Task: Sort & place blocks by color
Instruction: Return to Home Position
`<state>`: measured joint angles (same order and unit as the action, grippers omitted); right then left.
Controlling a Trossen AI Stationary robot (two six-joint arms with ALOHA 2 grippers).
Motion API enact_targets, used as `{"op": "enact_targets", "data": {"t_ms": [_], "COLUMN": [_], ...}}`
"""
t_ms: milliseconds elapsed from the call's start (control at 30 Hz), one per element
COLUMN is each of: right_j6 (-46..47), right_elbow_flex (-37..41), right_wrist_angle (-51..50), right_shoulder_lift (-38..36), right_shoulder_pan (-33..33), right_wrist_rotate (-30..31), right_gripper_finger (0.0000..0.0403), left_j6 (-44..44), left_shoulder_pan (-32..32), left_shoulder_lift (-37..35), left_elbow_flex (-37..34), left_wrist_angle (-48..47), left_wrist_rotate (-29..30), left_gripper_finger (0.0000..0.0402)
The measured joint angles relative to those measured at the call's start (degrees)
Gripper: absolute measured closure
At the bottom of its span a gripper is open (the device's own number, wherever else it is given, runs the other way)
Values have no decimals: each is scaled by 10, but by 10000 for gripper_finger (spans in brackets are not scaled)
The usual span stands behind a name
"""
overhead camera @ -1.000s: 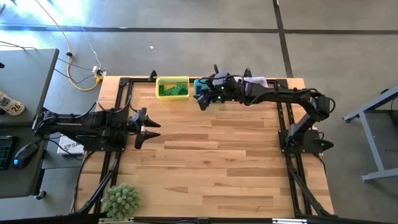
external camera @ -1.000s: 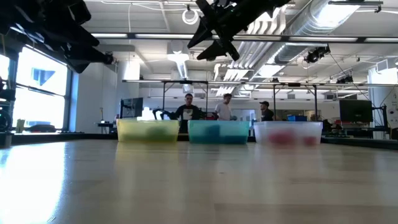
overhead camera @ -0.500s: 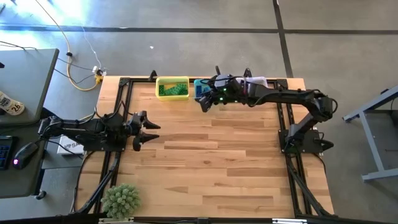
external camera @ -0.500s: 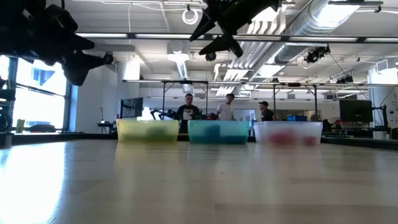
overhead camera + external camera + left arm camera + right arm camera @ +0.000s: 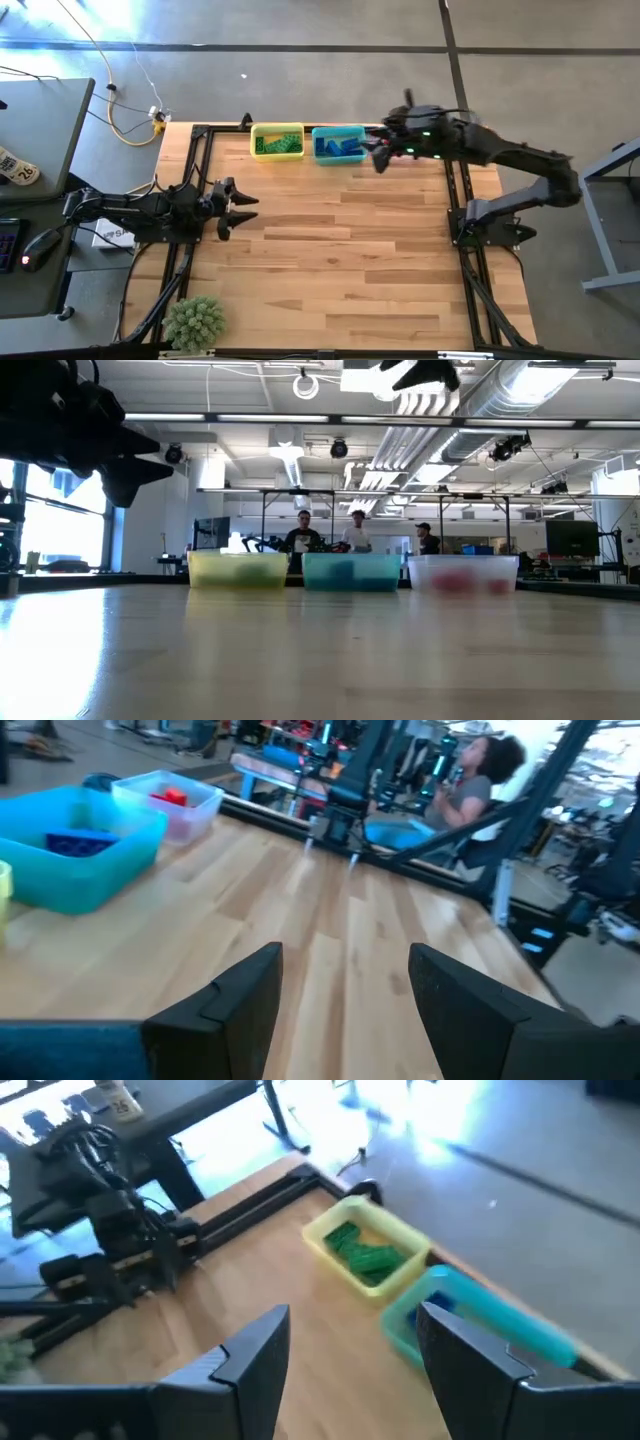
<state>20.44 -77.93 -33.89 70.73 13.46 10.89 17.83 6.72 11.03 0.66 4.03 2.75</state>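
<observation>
I see L gripper [image 5: 238, 208] fingers apart, empty, at bench [image 5: 350, 260] left edge. R gripper [image 5: 378, 156] apart, empty, high up by teal bin [image 5: 338, 129]. Blue blocks [image 5: 340, 150] sit in it, green blocks [image 5: 277, 146] in yellow bin [image 5: 277, 127], red block [image 5: 175, 795] in clear bin [image 5: 205, 805].

A grey floor [image 5: 300, 85] is seen around the wooden table [image 5: 350, 260], while ceiling ducts [image 5: 545, 385] and a bright window [image 5: 65, 520] are shown beyond.

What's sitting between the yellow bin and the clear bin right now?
The teal bin, with blue blocks inside, stands between the yellow bin and the clear bin. The low view shows all three in a row.
</observation>
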Motion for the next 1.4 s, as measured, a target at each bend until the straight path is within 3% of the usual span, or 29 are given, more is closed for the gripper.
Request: {"op": "enact_targets", "data": {"t_ms": [233, 367, 533, 900, 1100, 1400], "right_j6": [-25, -29, -36, -17, -10, 23], "right_elbow_flex": [0, 54, 197, 466, 564, 655], "right_wrist_angle": [-115, -90, 21, 214, 279, 299], "right_shoulder_lift": [-83, -124, -195, -382, -470, -559], "right_shoulder_pan": [-29, -53, -66, -68, -68, -68], "right_wrist_rotate": [110, 132, 123, 29, 26, 16], "right_gripper_finger": [197, 197, 197, 197, 197, 197], "left_j6": [-4, -4, -4, -30, -30, -30], "left_shoulder_pan": [0, 0, 0, 0, 0, 0], "left_shoulder_lift": [0, 1, 1, 1, 1, 1], "left_elbow_flex": [0, 0, 0, 0, 0, 1], "left_wrist_angle": [-15, -15, -15, -17, -16, -16], "left_wrist_rotate": [38, 39, 39, 41, 41, 41], "left_gripper_finger": [194, 194, 194, 194, 194, 194]}}
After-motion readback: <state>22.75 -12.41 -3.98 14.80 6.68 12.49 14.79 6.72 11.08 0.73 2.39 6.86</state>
